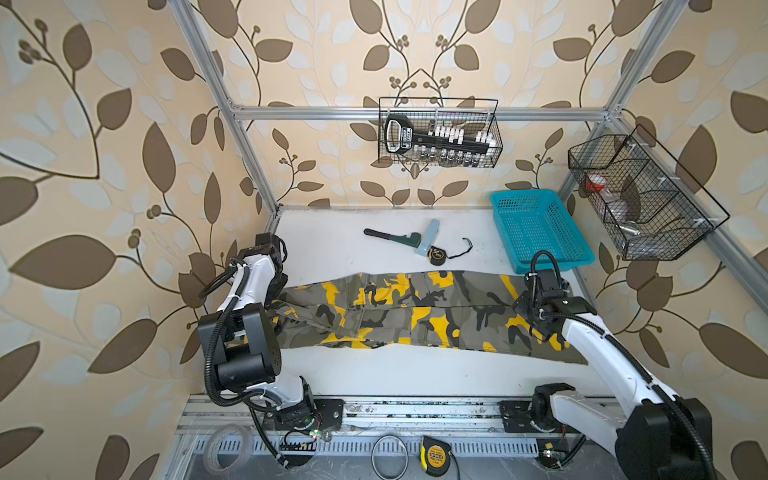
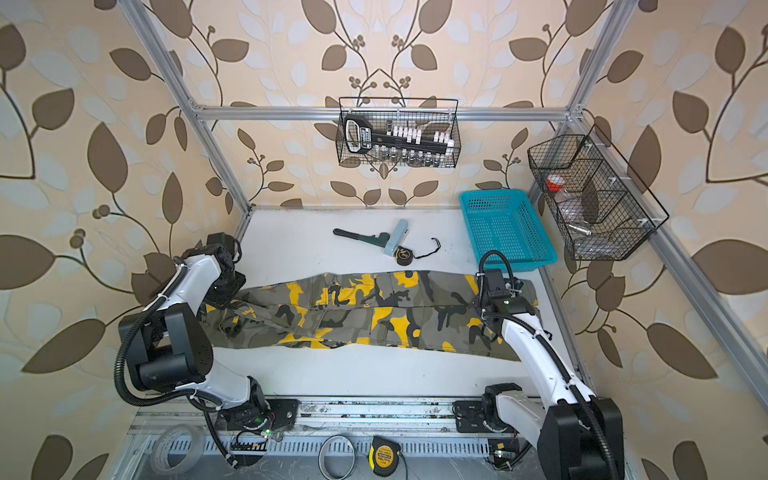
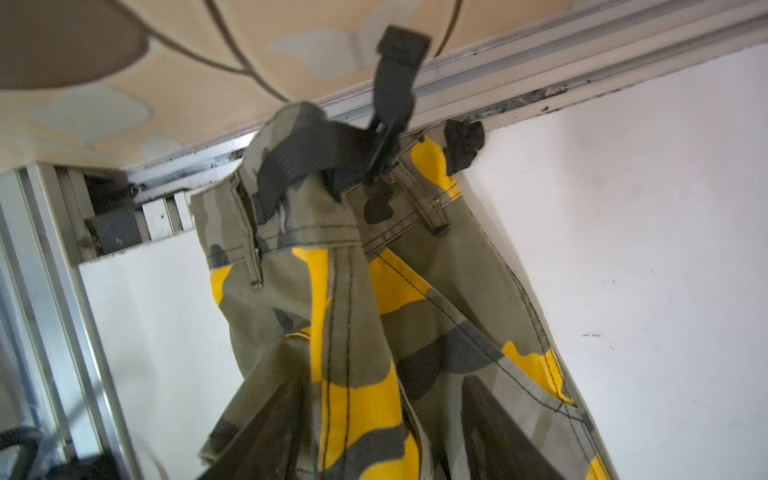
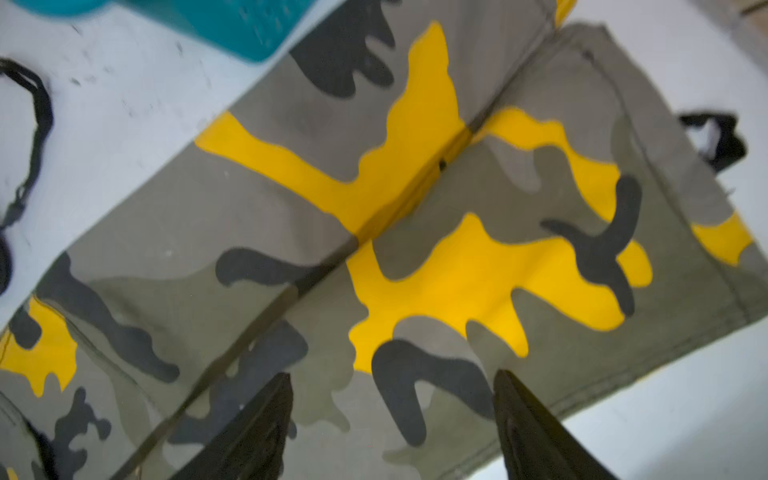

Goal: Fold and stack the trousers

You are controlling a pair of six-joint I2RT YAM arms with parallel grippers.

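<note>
Camouflage cargo trousers [image 1: 415, 316]: spread lengthwise across white tabletop [image 1: 374, 374], waist end at left, leg hems at right just beside turquoise perforated basket [image 1: 540, 232]. Left gripper [image 3: 380, 386]: jaws apart over waist end, cloth between the fingers [image 3: 257, 436]. Right gripper [image 4: 390, 374]: jaws apart above leg hems, clasping nothing.

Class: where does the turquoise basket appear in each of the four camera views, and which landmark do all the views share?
Top view: turquoise basket at the far right, just beyond the trousers.
Top view: same far-right spot.
Left wrist: not in it.
Right wrist: a blurred corner just past the trousers' edge.
Shared landmark: the trousers, seen in all four.
</note>
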